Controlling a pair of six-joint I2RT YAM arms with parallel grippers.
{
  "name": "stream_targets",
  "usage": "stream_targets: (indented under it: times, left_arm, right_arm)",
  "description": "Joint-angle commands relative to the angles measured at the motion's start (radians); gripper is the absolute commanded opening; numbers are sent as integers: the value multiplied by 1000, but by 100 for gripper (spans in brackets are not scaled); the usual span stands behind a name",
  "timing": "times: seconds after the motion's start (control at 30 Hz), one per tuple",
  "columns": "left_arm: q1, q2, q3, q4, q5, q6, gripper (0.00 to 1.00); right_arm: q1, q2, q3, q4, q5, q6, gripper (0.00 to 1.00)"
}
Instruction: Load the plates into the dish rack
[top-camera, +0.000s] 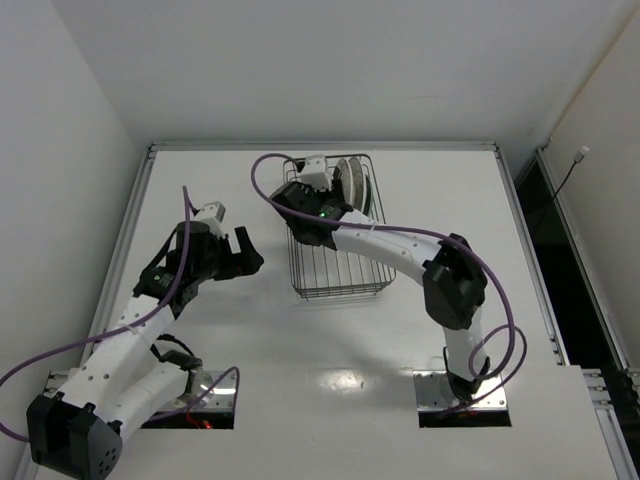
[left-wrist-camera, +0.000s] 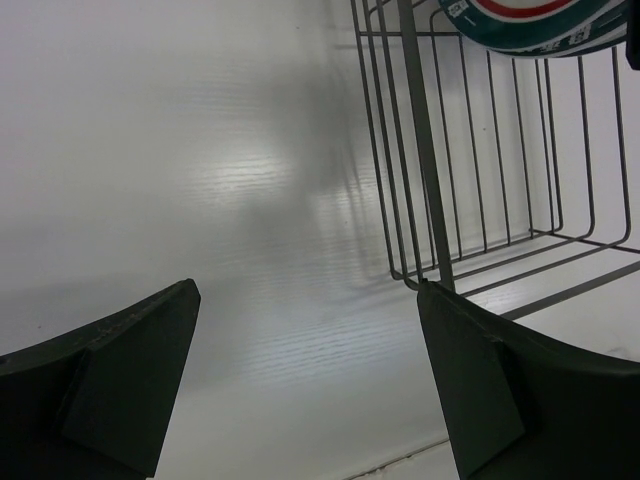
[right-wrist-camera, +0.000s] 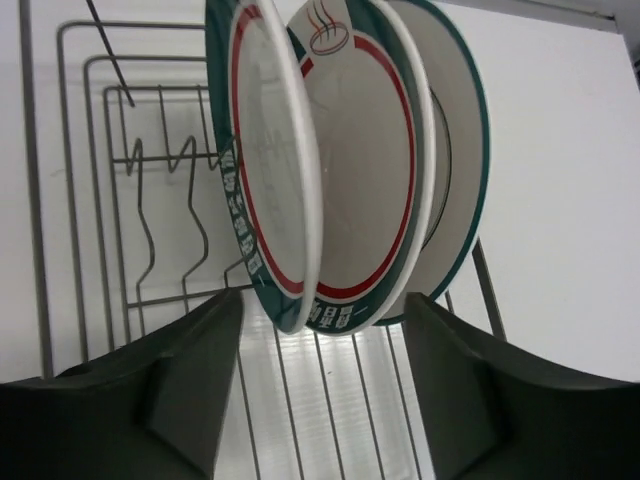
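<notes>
Three plates stand upright side by side at the far end of the dish rack (top-camera: 340, 285), a dark wire basket. In the right wrist view the front plate (right-wrist-camera: 270, 160) and second plate (right-wrist-camera: 365, 170) show teal-and-red rim bands. The third plate (right-wrist-camera: 455, 180) is teal-edged behind them. My right gripper (right-wrist-camera: 322, 300) is open, its fingers on either side of the plates' lower edges and clear of them. From above, the right gripper (top-camera: 330, 190) sits over the plates (top-camera: 355, 185). My left gripper (top-camera: 250, 252) is open and holds nothing, just left of the rack.
The left wrist view shows the rack's wire corner (left-wrist-camera: 420, 150) close to the right finger, with a plate rim (left-wrist-camera: 530, 30) above and bare white table under the left gripper (left-wrist-camera: 307, 290). Rows of tines (right-wrist-camera: 150, 230) stand free beside the plates. White walls border the table.
</notes>
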Motion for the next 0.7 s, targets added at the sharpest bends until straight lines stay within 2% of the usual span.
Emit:
stream_targets:
  times: [0.0,0.1,0.13,0.3,0.4,0.53,0.67]
  left_arm:
    - [-21,2,-4,37,-20,-2,89]
    - [-32,2,-4,28,-29,-11,89]
    - [-32,2,-4,28,-38,-11,89]
    - [-52,11,-4,19,-48,-11,89]
    - [-52,11,-4,19,-48,-11,89]
    - [-52,11,-4,19,-48,-11,89]
    - [-52,20,-4,19,-48,-11,89]
  right_arm:
    - [-23,-130,67,-28,-82,24,65]
    - [-49,-198,107,-66,-118,24,84]
    - [-59,-215,134,-97,-131,24,100]
    - [-112,-285,375,-268,-174,12,100]
    - [-121,-379,408,-280,-197,-8,100]
    - [-121,-572,237,-104,-254,-89,100]
    - [-112,-745,64,58,-228,-114,100]
